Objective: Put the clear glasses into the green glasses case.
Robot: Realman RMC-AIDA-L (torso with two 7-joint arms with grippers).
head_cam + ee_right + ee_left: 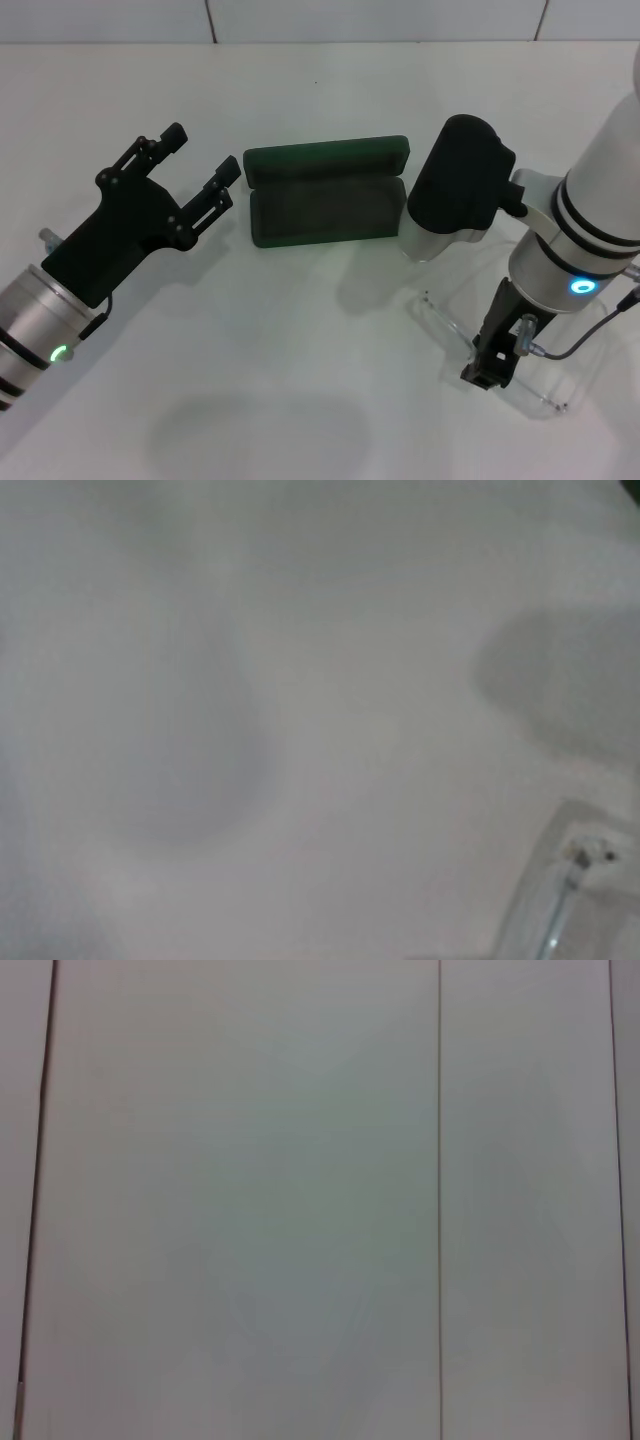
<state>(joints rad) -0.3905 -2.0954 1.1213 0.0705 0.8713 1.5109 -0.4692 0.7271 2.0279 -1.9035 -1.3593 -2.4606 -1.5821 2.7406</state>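
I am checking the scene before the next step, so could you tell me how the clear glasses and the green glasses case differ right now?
The green glasses case is opaque dark green; the clear glasses are colourless and see-through. The case lies open mid-table, untouched; the glasses lie nearer the robot, on its right, with the right gripper down at them. Both rest on the white table.

Your left gripper (200,165) has black, slim, jointed fingers on an angular black housing. Behind that housing you see a silver cylindrical wrist with black bands and a small green light. Your right gripper (490,370) is black too, with a thin dark cable looping beside it. Above it sit a white-and-silver wrist with black bands, a blue ring light and a rounded black cover.
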